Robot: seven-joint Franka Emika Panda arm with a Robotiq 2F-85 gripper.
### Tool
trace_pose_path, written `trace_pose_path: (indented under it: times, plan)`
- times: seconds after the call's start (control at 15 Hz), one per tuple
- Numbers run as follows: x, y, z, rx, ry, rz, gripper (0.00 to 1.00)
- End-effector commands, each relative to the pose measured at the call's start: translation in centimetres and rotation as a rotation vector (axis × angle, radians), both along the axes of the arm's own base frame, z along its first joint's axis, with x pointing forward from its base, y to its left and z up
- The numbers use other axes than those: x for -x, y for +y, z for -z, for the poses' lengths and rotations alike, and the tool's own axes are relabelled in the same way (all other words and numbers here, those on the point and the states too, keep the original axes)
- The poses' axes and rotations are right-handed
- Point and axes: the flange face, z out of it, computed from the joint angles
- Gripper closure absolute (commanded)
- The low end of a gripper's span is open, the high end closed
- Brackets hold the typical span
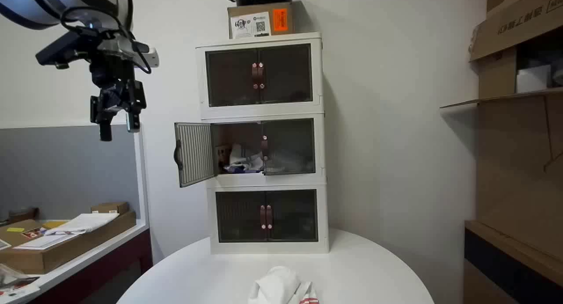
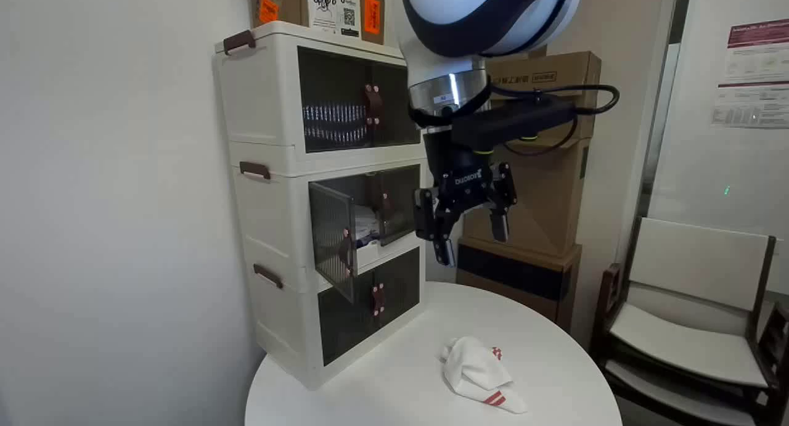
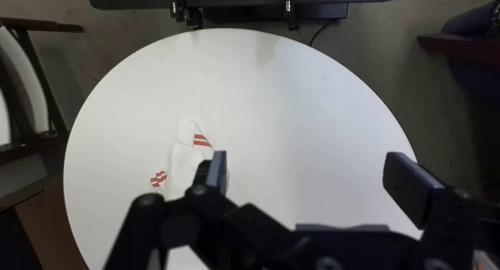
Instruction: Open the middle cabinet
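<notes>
The middle cabinet is the white-framed unit in the middle of a stack; it also shows in an exterior view. Its left door stands swung outward, and this door also shows open in an exterior view. Its right door covers its half, shut or slightly ajar. Whitish and bluish clutter shows inside. My gripper is open and empty, pointing down, apart from the doors. It hangs above the table in an exterior view and in the wrist view.
A like unit sits above and another below, doors shut. A white cloth with red stripes lies on the round white table. Cardboard boxes and a chair stand beyond. A box tops the stack.
</notes>
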Motion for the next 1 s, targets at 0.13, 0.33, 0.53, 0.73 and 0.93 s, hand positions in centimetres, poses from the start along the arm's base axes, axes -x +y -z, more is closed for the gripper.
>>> trace_pose_path:
  times: [0.13, 0.33, 0.53, 0.73, 0.93]
  plan:
    - [-0.4, -0.6, 0.2, -0.041, 0.014, -0.026, 0.0]
    - [-1.8, -3.0, 0.4, -0.109, 0.004, -0.133, 0.0]
    - [-4.2, -7.4, 0.7, -0.201, -0.019, -0.23, 0.0]
    - [-6.6, -12.6, 1.3, -0.314, -0.045, -0.296, 0.0]
    - [-9.2, -16.8, 2.3, -0.426, -0.07, -0.319, 0.0]
